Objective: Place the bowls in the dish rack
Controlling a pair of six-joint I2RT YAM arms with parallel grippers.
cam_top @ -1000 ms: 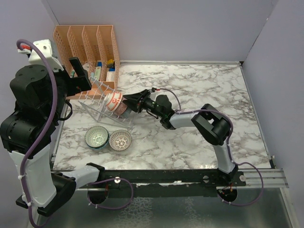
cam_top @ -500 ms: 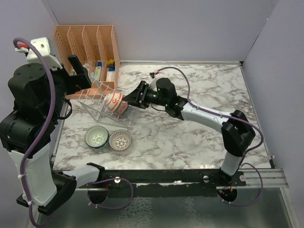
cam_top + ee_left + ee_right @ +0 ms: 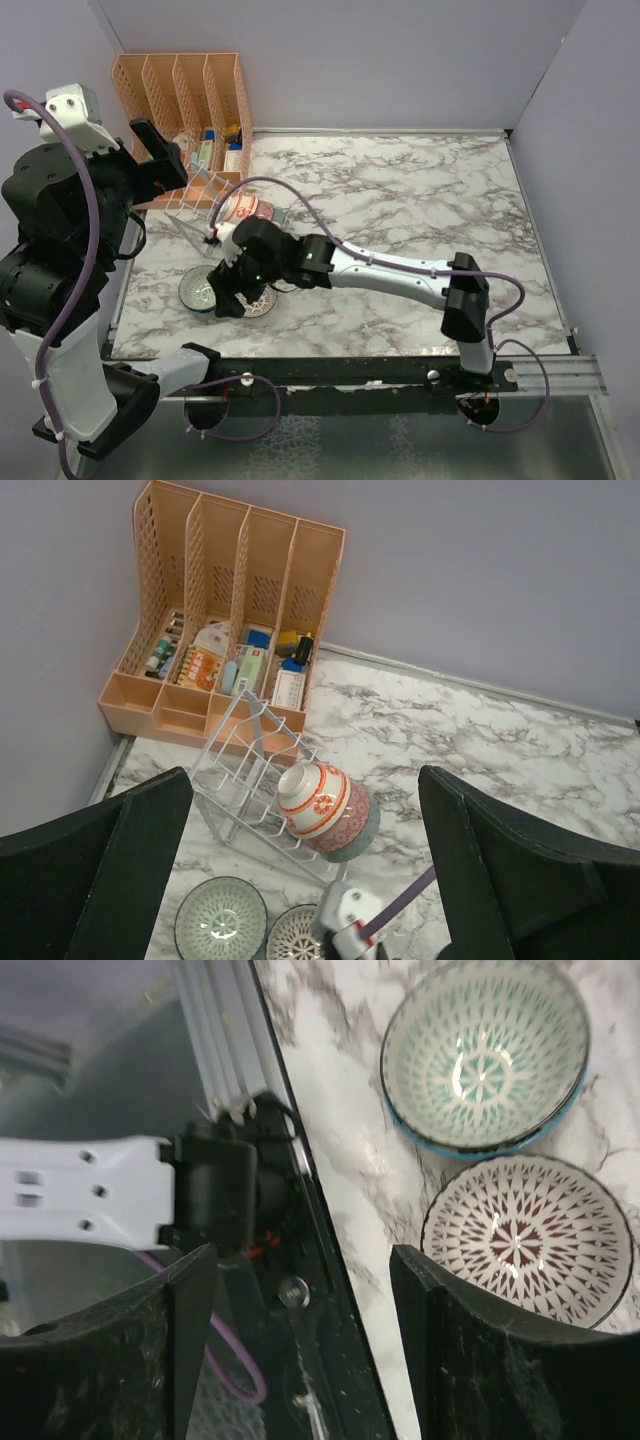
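The clear dish rack (image 3: pixel 197 216) stands at the back left; it also shows in the left wrist view (image 3: pixel 243 772). An orange-red and white bowl (image 3: pixel 243 209) lies on its side in the rack (image 3: pixel 313 798), with two more bowls nested behind it. A teal-green bowl (image 3: pixel 197 289) and a pale bowl with reddish-brown pattern (image 3: pixel 264 301) sit upright on the table near the front edge; both show in the right wrist view (image 3: pixel 485 1055) (image 3: pixel 530 1240). My right gripper (image 3: pixel 232 298) (image 3: pixel 300 1270) hovers open and empty beside them. My left gripper (image 3: pixel 160 158) (image 3: pixel 305 780) is open and empty, high above the rack.
A tall orange slotted file organizer (image 3: pixel 185 90) (image 3: pixel 230 610) with small items stands against the back left wall, right behind the rack. The black front rail (image 3: pixel 300 1290) of the table lies just in front of my right gripper. Walls close the left, back and right sides.
My right arm left the orange-red bowl in the rack and swung to the near left, now over the two bowls on the table. My left arm shifted slightly.
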